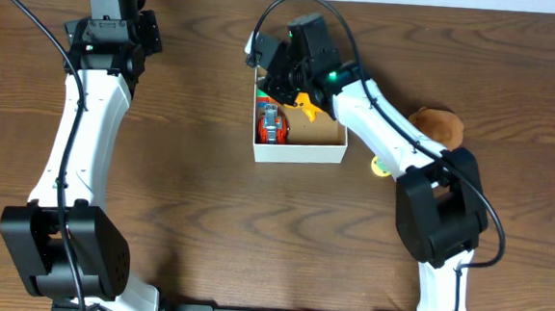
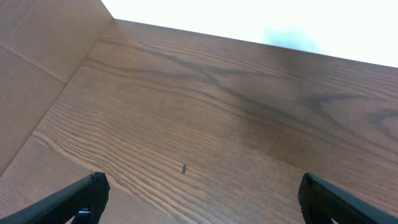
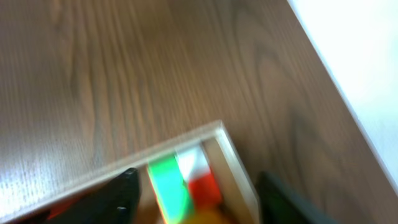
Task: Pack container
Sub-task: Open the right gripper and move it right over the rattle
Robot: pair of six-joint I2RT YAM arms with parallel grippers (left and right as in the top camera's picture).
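Judging by the right tool [image 3: 198, 186], its fingers apart over a green, white and red toy [image 3: 174, 186] in a corner of the container [image 1: 297, 153], which sits upper centre on the bench [image 1: 208, 190], a drop-off looks to be in hand. Next comes a lift clear of the thin walls, toward the brown plush [image 1: 440, 127] at right. Only the overhead view shows that plush; that view and the right wrist view both show the striped toy. The left tool [image 2: 202, 186] hangs wide apart, upper left.
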